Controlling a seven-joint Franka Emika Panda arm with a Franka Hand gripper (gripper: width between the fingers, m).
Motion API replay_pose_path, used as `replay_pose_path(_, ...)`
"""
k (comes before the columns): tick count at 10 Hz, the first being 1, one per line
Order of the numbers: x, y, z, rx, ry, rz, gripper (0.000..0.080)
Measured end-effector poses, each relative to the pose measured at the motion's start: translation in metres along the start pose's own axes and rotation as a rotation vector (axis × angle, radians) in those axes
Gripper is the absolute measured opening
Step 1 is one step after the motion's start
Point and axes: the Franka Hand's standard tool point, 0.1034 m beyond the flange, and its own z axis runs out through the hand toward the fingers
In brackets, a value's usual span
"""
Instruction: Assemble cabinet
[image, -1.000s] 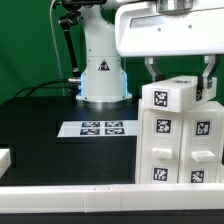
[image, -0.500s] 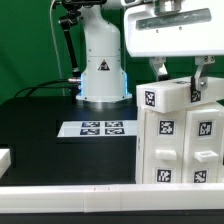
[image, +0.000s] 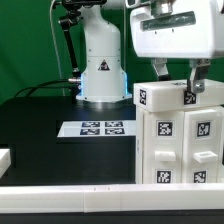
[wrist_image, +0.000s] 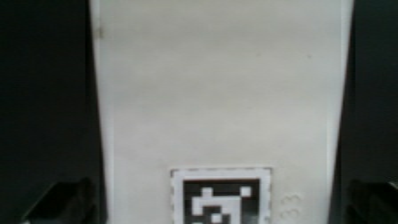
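A white cabinet (image: 180, 135), a large plastic box covered with black-and-white square markers, stands on a black counter (image: 60, 155) directly below the pincer (image: 178, 86). The pincer's two dark fingers (image: 159, 72) reach down on either side of a small white block (image: 163, 97) at the cabinet's top; whether they press it or merely flank it cannot be told. In the wrist view, the top of the white block fills the space between the dark fingertips (wrist_image: 75, 198), with one square marker (wrist_image: 222, 196) low on it. A low white rail (image: 70, 198) runs along the counter's near edge. Beyond the pincer, toward the exterior view's left, the marker board (image: 95, 128) lies flat on the counter. Farther back stands the white robot base (image: 102, 70), with dark cables (image: 45, 88) behind it.
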Motion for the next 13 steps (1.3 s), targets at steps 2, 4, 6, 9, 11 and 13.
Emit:
replay_pose_path(2,-0.001,-0.002,-0.005,0.010,-0.005,-0.054,0.0789)
replay_pose_path(4,-0.003,-0.006,-0.014,0.026,-0.009,-0.083,0.0796)
replay_pose_path(6,-0.003,-0.010,-0.020,0.042,-0.013,-0.114,0.0796)
replay_pose_path(9,-0.004,-0.010,-0.019,0.041,-0.013,-0.151,0.0796)
replay_pose_path(11,-0.007,-0.012,-0.019,0.041,-0.013,-0.219,0.0796)
replay_pose_path(13,-0.007,-0.015,-0.022,0.036,-0.016,-0.294,0.0796)
